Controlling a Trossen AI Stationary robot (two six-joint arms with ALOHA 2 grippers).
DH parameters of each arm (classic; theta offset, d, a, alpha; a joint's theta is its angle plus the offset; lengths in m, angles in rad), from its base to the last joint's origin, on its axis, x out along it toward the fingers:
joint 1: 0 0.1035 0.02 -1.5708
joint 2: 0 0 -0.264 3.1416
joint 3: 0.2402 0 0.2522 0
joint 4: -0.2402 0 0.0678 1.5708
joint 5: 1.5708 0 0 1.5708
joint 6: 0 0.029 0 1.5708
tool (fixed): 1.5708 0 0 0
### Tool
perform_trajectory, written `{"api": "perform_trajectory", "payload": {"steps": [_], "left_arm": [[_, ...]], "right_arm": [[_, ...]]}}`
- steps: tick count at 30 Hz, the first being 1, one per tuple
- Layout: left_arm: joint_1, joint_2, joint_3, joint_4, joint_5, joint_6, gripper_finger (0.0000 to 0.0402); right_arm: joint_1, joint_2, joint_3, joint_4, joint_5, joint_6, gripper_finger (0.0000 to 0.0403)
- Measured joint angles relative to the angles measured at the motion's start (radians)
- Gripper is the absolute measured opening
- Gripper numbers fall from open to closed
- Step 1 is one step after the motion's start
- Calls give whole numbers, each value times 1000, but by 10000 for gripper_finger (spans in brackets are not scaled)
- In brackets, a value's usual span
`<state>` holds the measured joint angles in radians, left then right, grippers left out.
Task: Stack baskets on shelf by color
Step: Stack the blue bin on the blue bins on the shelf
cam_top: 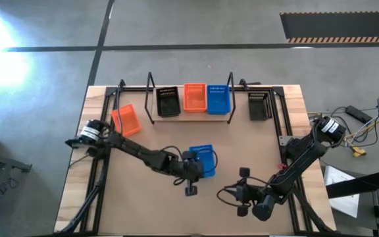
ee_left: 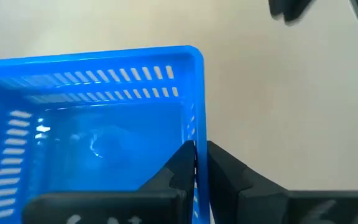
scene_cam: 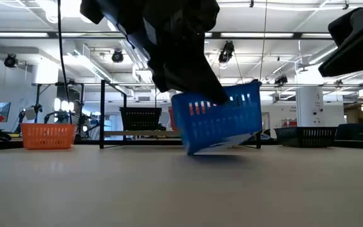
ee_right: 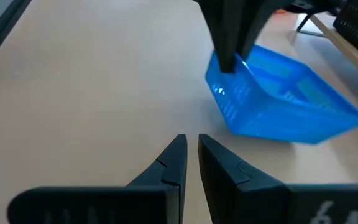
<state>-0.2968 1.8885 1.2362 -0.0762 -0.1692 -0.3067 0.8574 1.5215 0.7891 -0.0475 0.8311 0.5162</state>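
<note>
My left gripper [cam_top: 193, 164] is at the table's middle, shut on a blue basket [cam_top: 206, 160], which shows tilted in the low view [scene_cam: 222, 123]. My right gripper [ee_right: 192, 146] hovers shut over bare table to the right of that basket [ee_right: 278, 102], touching nothing. The shelf [cam_top: 189, 113] stands at the far edge with a black basket [cam_top: 168, 102], an orange basket [cam_top: 194, 97] and a blue basket [cam_top: 218, 99] side by side on its plank. An orange basket [cam_top: 126, 121] lies left of the shelf and a black basket [cam_top: 259, 105] right of it. My left gripper pinches the blue basket's side wall at its rim [ee_left: 196, 140], one finger [ee_left: 173, 171] inside the basket and the other [ee_left: 229, 168] outside. The fingers come from above, slanting from the table's left. The basket hangs tilted; whether its low edge [scene_cam: 194, 151] touches the table, I cannot tell.
Black frame rails [cam_top: 285, 125] run along both sides of the table. Bare tabletop [cam_top: 137, 197] lies near and left of the held basket. Cables and gear [cam_top: 354, 131] sit off the table's right edge.
</note>
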Motion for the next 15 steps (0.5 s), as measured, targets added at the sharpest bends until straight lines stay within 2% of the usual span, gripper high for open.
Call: {"api": "perform_trajectory", "payload": {"steps": [10, 15], "left_arm": [[23, 6, -2, 14, 1, 5, 14], [22, 28, -3, 67, 3, 16, 46]], "right_arm": [[-57, 1, 1, 38, -2, -15, 36], [-130, 1, 13, 36, -88, -61, 72]]}}
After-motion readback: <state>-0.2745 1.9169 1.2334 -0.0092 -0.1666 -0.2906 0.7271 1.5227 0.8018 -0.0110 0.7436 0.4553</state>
